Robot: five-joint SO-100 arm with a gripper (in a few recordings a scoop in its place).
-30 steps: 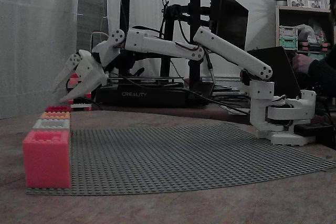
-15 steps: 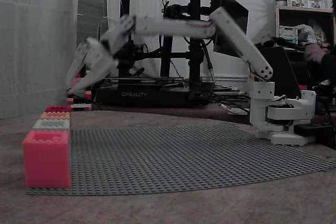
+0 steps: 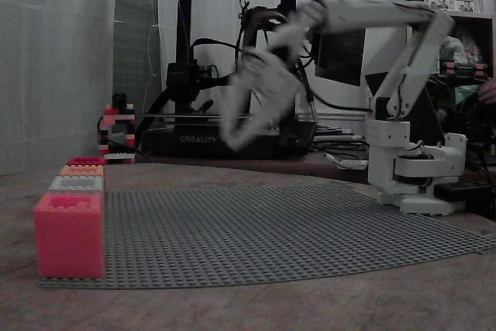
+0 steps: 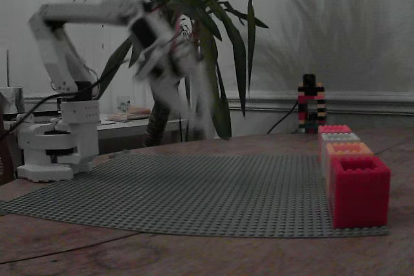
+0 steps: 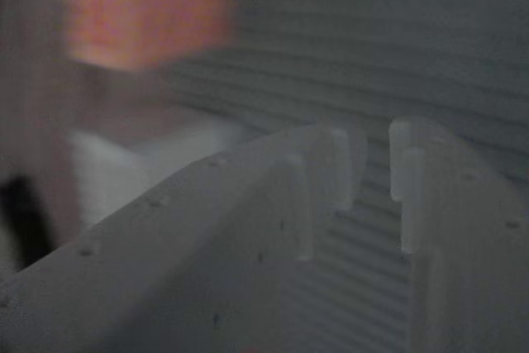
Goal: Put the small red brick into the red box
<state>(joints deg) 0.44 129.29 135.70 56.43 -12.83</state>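
The red box [image 4: 359, 189] stands nearest in a fixed view, at the right end of the grey baseplate [image 4: 213, 192]. Seen from the opposite side, the red box [image 3: 85, 160] is the farthest in the row. The small red brick is out of view. My gripper [image 3: 232, 139] hangs blurred in mid-air above the plate's far middle, well away from the boxes. From the other side the gripper [image 4: 197, 121] points down in front of the plant. In the wrist view the gripper [image 5: 376, 167] is shut with nothing in it.
A salmon-pink box [image 3: 68, 234], a grey box [image 3: 76, 184] and an orange box [image 3: 81, 170] share the row with the red one. A small brick tower [image 3: 116, 129] and a 3D printer [image 3: 232, 60] stand behind the plate. The arm's base [image 3: 415, 168] sits at the plate's right edge.
The arm has swung up and back from above the row of boxes toward its base. The fingers, slightly open a second ago, are now shut.
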